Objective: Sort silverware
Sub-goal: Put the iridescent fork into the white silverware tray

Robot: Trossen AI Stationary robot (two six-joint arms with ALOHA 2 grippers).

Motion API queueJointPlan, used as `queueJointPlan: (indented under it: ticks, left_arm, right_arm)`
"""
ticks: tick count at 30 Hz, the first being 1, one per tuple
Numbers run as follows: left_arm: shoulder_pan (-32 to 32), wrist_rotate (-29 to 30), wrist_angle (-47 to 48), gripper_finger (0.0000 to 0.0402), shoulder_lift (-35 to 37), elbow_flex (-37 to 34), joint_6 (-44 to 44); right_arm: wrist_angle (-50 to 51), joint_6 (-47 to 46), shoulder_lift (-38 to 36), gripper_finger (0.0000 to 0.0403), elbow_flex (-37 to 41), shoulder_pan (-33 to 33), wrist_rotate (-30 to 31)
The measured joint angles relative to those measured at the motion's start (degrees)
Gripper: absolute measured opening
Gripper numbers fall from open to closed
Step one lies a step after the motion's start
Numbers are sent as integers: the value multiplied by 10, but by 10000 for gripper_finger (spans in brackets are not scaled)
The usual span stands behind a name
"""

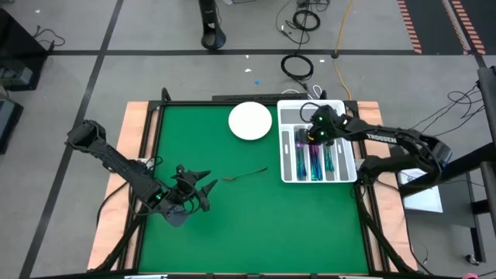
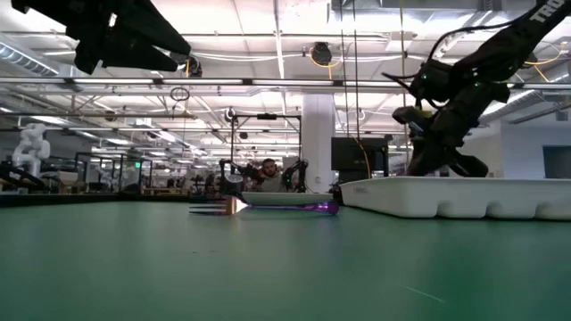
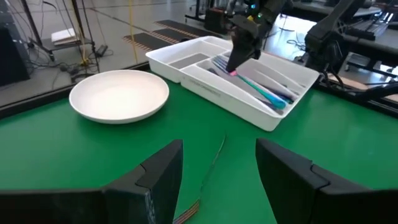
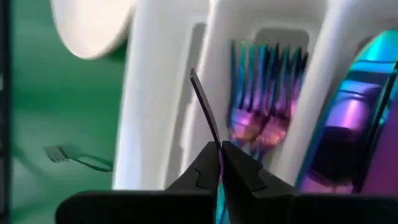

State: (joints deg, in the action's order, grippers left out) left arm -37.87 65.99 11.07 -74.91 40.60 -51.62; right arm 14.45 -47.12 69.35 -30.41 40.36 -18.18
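One iridescent fork [image 1: 246, 173] lies flat on the green mat, left of the white slotted tray [image 1: 318, 180]. Its tines point toward my left gripper [image 1: 192, 190], which hovers open just short of them; in the left wrist view the fork [image 3: 214, 162] lies between the spread fingers' lines. Several sorted pieces [image 1: 314, 159] lie in the tray's slots. My right gripper [image 1: 316, 133] hangs over the tray's far half, above the slot with forks [image 4: 267, 93], shut on one slim piece of silverware [image 4: 205, 106]. My right gripper pinches a slim iridescent piece between its two fingertips [image 4: 236, 163], coming from above and pointing down at the tray. The piece's thin free end [image 4: 194, 78] sticks out past the fingertips toward the tray. I see it edge-on and cannot tell which kind it is or whether it touches the tray.
A white round plate [image 1: 250, 121] sits at the mat's far edge, left of the tray. The plate [image 3: 119, 94] holds nothing. A raised frame borders the green mat [image 1: 232, 225]. In the low view the fork [image 2: 268, 207] lies left of the tray [image 2: 455, 196].
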Motion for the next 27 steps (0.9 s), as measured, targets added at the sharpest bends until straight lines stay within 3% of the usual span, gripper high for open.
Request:
queueJointPlan:
  ticks: [15, 27]
  left_arm:
    - [1, -1, -2, 203, 0, 0, 11]
    - [1, -1, -2, 203, 0, 0, 10]
  right_arm:
    - [1, -2, 18, 5, 0, 1, 34]
    - [2, 18, 18, 73, -1, 1, 34]
